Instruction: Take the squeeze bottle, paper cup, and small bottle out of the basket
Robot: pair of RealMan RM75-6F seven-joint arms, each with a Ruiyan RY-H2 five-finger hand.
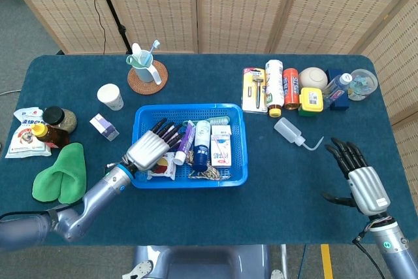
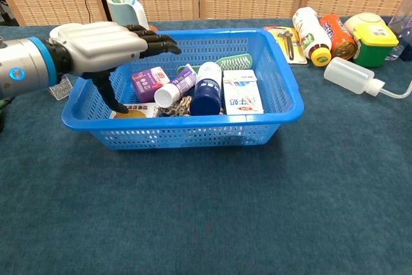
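Note:
The blue basket (image 1: 189,106) (image 2: 193,127) stands at mid-table. My left hand (image 1: 153,147) (image 2: 106,46) hovers over its left part, fingers spread and holding nothing, thumb pointing down inside. Just right of the fingertips lies a small purple bottle with a white cap (image 1: 185,143) (image 2: 174,88), beside a white bottle with a dark blue cap (image 1: 201,142) (image 2: 208,88). The squeeze bottle (image 1: 290,132) (image 2: 351,76) lies on the table right of the basket. The paper cup (image 1: 110,96) stands on the table to the left. My right hand (image 1: 359,178) hovers open at the front right.
Small boxes, a snack packet and a comb also fill the basket. A toothbrush mug (image 1: 145,68) (image 2: 122,4) stands behind it. A purple box (image 1: 103,127), a green cloth (image 1: 59,173) and jars lie at the left. Bottles and cans (image 1: 284,86) line the back right.

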